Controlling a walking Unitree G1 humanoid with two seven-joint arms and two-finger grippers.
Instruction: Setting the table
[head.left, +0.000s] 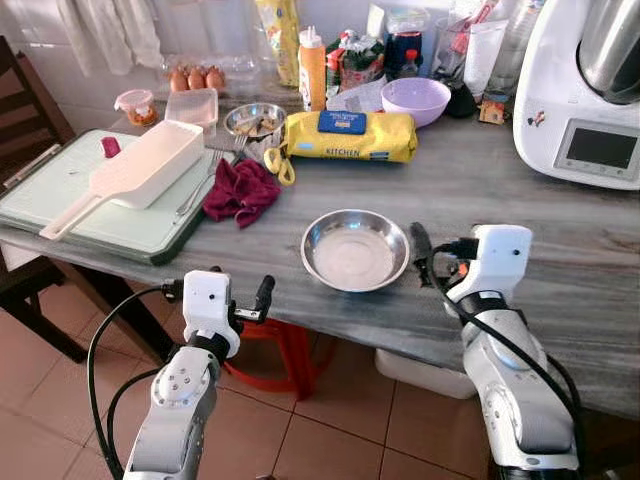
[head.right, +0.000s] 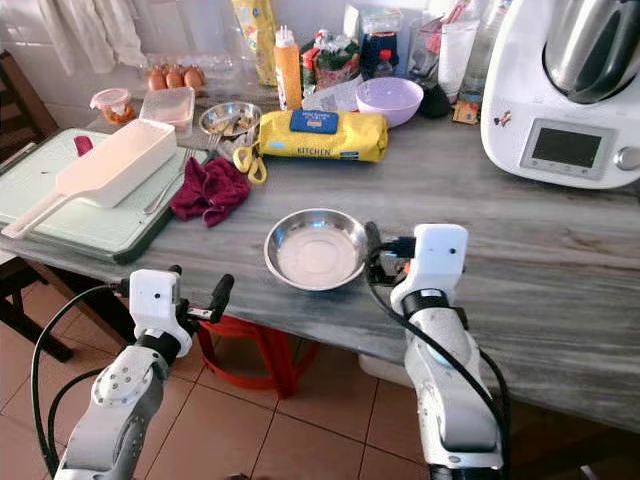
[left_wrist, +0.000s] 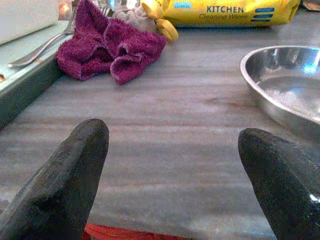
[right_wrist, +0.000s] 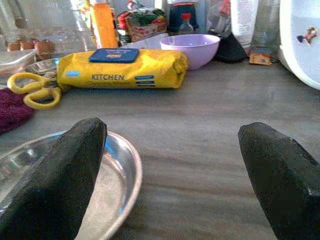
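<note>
A shallow steel plate (head.left: 355, 250) sits near the front edge of the grey wooden table (head.left: 520, 250). My right gripper (right_wrist: 170, 165) is open just right of it, well above the tabletop. One of its fingers (head.left: 420, 248) hangs over the plate's right rim and holds nothing. My left gripper (left_wrist: 175, 165) is open at the table's front edge, left of the plate, also with nothing between its fingers. A fork (head.left: 200, 185) lies on the green board (head.left: 60, 195) at the left, beside a maroon cloth (head.left: 240, 192).
A white scoop-shaped container (head.left: 140, 170) rests on the board. Behind the plate are a yellow wipes pack (head.left: 350, 136), yellow scissors (head.left: 278, 162), a small steel bowl (head.left: 255, 122) and a purple bowl (head.left: 415, 100). A white kitchen machine (head.left: 590, 100) stands back right. A red stool (head.left: 290, 350) is under the table.
</note>
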